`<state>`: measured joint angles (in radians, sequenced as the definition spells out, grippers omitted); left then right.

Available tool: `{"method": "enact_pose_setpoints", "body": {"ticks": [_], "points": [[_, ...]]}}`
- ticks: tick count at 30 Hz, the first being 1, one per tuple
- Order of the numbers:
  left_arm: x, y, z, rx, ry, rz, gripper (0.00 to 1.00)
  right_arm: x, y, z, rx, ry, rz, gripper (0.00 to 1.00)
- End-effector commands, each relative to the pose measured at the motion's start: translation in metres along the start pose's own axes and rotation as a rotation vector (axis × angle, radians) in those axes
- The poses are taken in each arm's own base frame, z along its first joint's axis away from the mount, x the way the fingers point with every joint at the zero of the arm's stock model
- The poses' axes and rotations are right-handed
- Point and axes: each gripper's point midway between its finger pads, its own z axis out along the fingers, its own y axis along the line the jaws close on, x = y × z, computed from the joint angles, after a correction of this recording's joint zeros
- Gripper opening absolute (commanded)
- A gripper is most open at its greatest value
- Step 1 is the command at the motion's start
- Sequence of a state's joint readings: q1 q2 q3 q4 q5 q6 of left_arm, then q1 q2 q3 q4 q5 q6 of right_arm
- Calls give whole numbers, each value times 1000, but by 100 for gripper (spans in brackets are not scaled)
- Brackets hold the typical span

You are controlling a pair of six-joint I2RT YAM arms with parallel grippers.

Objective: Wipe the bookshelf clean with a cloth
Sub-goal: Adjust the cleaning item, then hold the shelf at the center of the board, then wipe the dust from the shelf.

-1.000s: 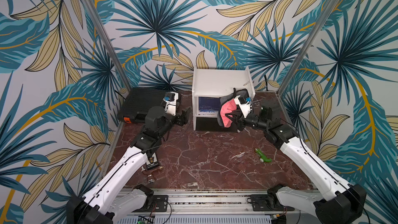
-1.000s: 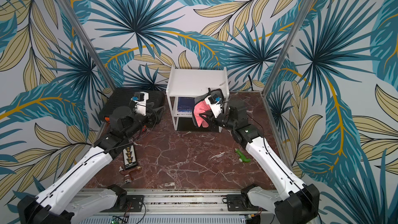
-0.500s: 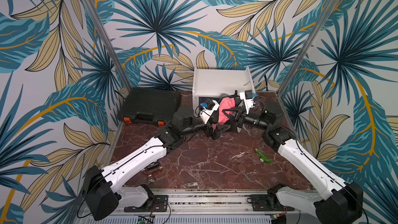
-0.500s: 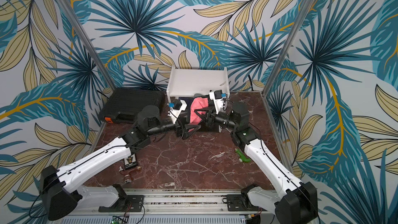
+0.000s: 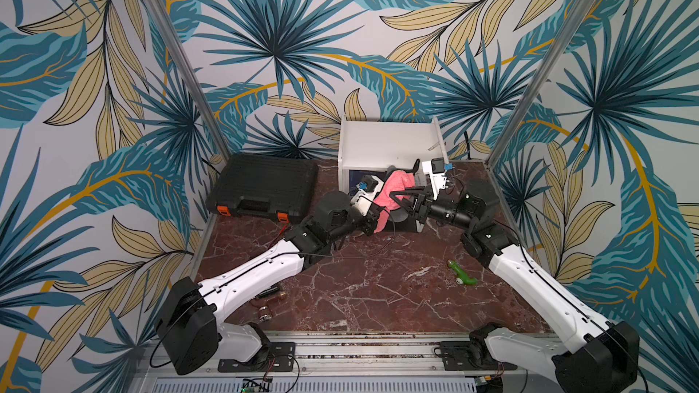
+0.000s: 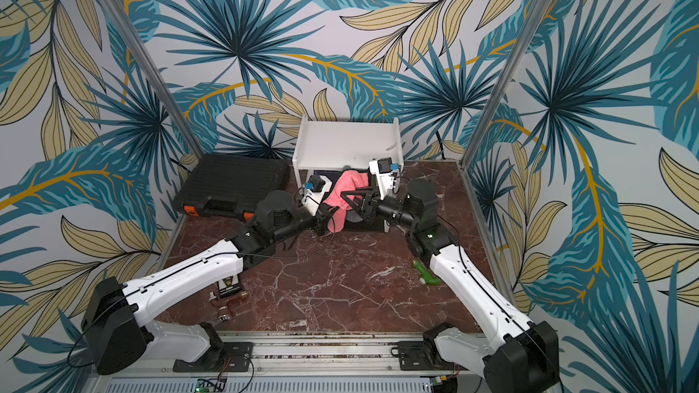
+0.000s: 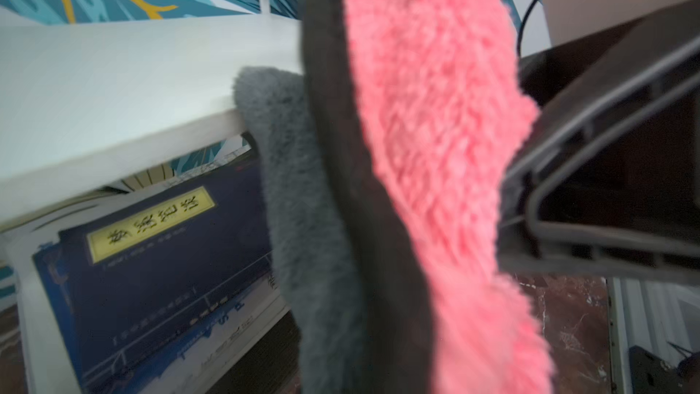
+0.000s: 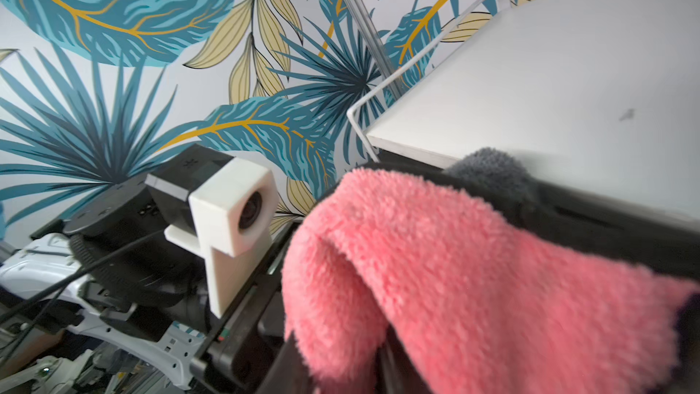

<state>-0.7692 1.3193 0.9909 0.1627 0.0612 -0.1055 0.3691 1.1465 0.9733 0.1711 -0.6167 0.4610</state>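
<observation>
Handover of cloth [image 5: 395, 189] at bookshelf [image 5: 386, 141]: left gripper [image 5: 372, 221] jaws shut on its hanging end, right gripper [image 5: 403, 200] jaws parted, so next left should pull clear and wipe.

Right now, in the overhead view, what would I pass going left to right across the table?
black case → pink cloth → green plastic piece. The white shelf overlaps the cloth, so it is left out.
</observation>
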Motion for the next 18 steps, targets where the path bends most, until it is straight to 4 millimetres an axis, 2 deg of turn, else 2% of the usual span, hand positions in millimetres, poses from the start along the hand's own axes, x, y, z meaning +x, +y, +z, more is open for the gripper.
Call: {"method": "enact_pose_setpoints", "body": {"ticks": [1,4,6,7,9,11,15,17,18], "points": [[-20,48,-50,-279,-169,-115,0,0,-53,-32,374,-38,-143,65],[7,89,-102,-528,-170,-245,0,-11,-96,-80,730,-135,-304,69],[20,106,-131,-608,-171,-321,0,-12,-111,-103,868,-172,-383,69],[21,111,-140,-613,-179,-353,0,-12,-115,-108,903,-179,-416,69],[7,116,-151,-570,-214,-401,0,-14,-121,-111,945,-180,-452,70],[-15,115,-146,-474,-239,-417,0,-16,-129,-104,964,-164,-463,70],[-85,80,-113,-176,-263,-324,0,-44,-130,-85,950,-222,-486,71],[-98,66,-96,-78,-231,-298,0,-56,-132,-87,980,-277,-473,71],[-94,66,-88,-62,-216,-307,0,-58,-132,-88,983,-296,-463,71]]}}
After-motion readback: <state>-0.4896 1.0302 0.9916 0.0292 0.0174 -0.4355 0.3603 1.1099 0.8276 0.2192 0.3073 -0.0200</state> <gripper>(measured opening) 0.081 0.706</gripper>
